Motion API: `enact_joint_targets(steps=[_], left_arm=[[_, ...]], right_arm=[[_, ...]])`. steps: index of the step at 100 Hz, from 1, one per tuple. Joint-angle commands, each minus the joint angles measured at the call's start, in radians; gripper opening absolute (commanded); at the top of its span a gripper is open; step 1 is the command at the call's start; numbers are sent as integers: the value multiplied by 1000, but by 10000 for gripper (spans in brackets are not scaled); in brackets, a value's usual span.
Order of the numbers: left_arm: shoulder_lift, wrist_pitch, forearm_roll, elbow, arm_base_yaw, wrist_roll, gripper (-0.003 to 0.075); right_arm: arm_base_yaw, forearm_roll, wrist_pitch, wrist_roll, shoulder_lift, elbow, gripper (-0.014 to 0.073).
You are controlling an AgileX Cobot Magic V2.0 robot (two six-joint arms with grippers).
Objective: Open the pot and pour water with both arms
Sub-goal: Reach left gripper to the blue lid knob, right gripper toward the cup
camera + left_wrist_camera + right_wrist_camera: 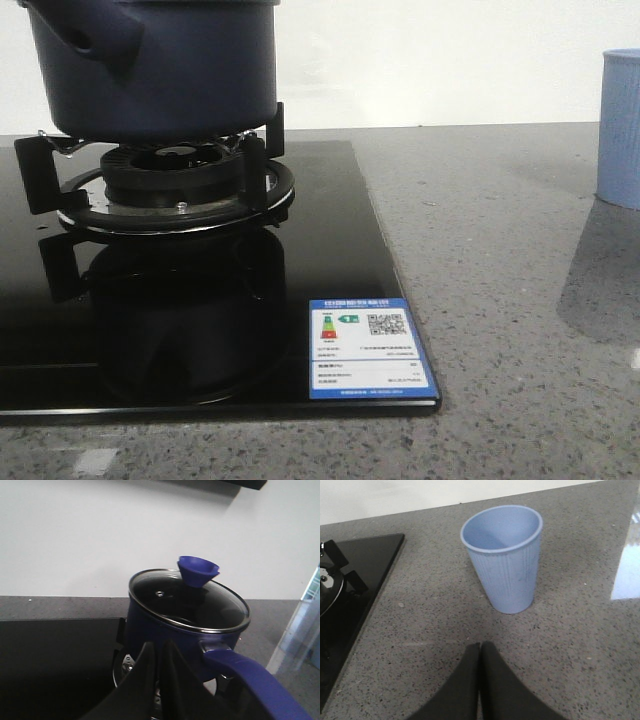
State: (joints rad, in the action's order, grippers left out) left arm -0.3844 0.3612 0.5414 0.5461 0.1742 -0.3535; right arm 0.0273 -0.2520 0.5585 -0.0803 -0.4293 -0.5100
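Near the pot, the left hand hovers pinched empty; the right hand likewise near the light blue cup.

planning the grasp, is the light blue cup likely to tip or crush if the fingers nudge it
The cup probably tips easily: it is tall and narrows toward its base. Its thin ribbed wall suggests light plastic that may flex. It looks empty, so likely slides.

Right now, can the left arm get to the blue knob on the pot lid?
Probably yes. The left pincer is shut, nothing lies between it and the knob atop the lid; it must open first.
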Motion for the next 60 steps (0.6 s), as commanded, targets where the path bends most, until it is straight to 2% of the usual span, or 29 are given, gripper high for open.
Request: enact_joint_targets(steps=[1,12,19,26,29,36,41,45,51,60], left_arm=[[-54,-56,11,57,42,-39,-19],[-96,-56,11,80,70,-39,-16],[-120,-57,11,93,80,-41,4],[-142,-62,13,107,83,-48,66],[-152,-64,13,113,83,-58,102],[-175,-78,14,129,83,-62,210],[-189,-88,14,141,83,-62,318],[-203,-91,17,150,83,-62,385],[-225,-93,21,164,83,-62,480],[-270,-95,21,181,83,-62,503]], right_arm=[[14,4,-63,-29,-41,-51,-57],[17,-1,-68,-66,-52,-60,-43],[17,-12,-75,-69,-52,-60,28],[17,-30,-81,-69,-52,-60,185],[17,-33,-83,-69,-52,-60,292],[17,-35,-83,-69,-52,-60,497],[17,-35,-85,-69,-52,-60,587],[17,-35,-85,-69,-52,-60,622],[17,-35,-85,-69,-52,-60,623],[17,-41,-85,-69,-52,-60,622]])
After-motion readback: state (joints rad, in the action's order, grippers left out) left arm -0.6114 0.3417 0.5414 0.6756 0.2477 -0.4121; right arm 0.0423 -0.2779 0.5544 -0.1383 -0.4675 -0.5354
